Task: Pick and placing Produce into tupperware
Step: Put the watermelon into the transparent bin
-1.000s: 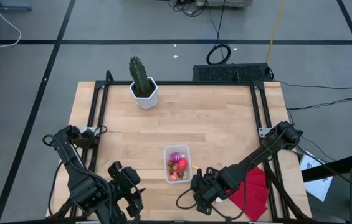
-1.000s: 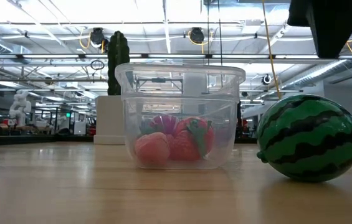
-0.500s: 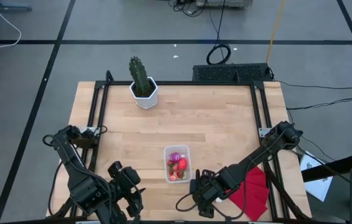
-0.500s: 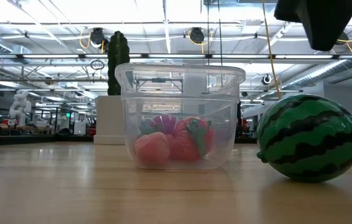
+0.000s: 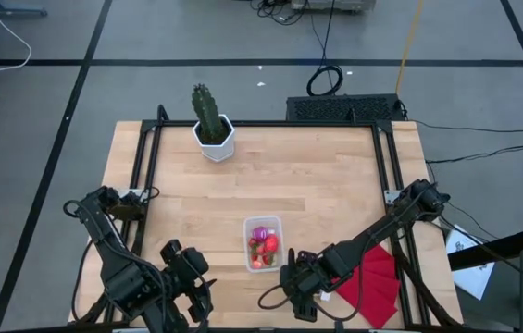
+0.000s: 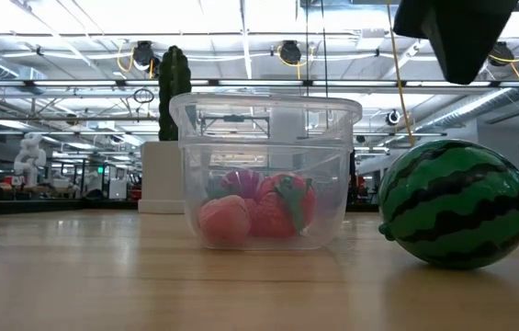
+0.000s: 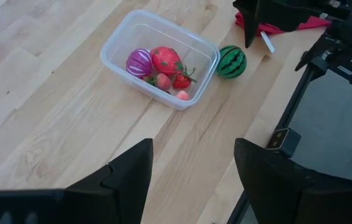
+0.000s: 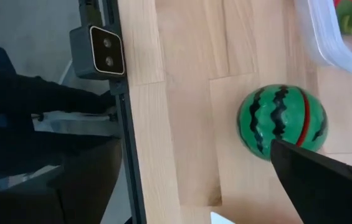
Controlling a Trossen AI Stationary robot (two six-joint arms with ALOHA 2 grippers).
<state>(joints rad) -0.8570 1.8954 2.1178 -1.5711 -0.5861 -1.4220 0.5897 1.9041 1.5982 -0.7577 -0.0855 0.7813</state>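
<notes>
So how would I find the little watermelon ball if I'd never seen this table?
Find the clear tupperware near the wooden table's front edge. Just outside it, towards the right arm, sits the toy watermelon. It is the only round green ball with dark stripes, and the only produce not in the tub.

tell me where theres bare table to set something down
The widest bare stretch of table lies between the cactus pot and the tupperware, running across to the right rail. Left of the tupperware is also bare. It is crowded at the near edge: watermelon beside the tupperware, right gripper above it, red cloth, left gripper.
</notes>
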